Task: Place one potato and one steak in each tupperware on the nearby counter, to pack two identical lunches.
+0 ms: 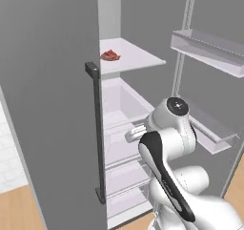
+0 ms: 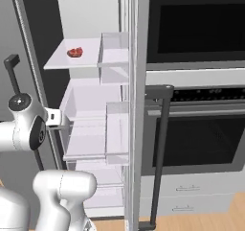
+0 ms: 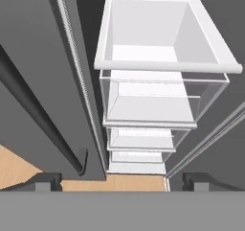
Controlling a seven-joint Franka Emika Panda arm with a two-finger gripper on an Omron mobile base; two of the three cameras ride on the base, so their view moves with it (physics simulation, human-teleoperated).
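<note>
Steak (image 1: 110, 55): one flat red piece lies on the white upper fridge shelf (image 1: 138, 56), towards its left front part in the left base view; in the right base view it sits near the back left of that shelf (image 2: 75, 52).
Fridge: the compartment is open, with the grey left door (image 1: 47, 105) shut and its dark vertical handle (image 1: 97, 133) facing the camera.
Right door: it stands open, carrying clear door bins (image 1: 209, 50) one above the other on its inner side.
Drawers: below the shelf, a white open-topped bin (image 3: 162, 33) sits above a stack of clear drawers (image 3: 153, 105); all look bare inside.
Arm: the white arm (image 1: 167, 143) rises in front of the fridge, its wrist at the height of the drawers, well below the steak.
Gripper (image 3: 122, 179): seen from the hand camera it points down the front of the drawers towards the wooden floor (image 3: 28, 165); the two dark fingertips (image 3: 48, 181) stand wide apart at either side of the picture, with nothing between them.
Gripper and steak: well apart, the steak on the shelf above and the hand lower down by the drawer fronts.
Oven (image 2: 196, 124): a dark-windowed built-in unit with a light grey bar handle stands just right of the fridge, with grey drawers beneath it.
</note>
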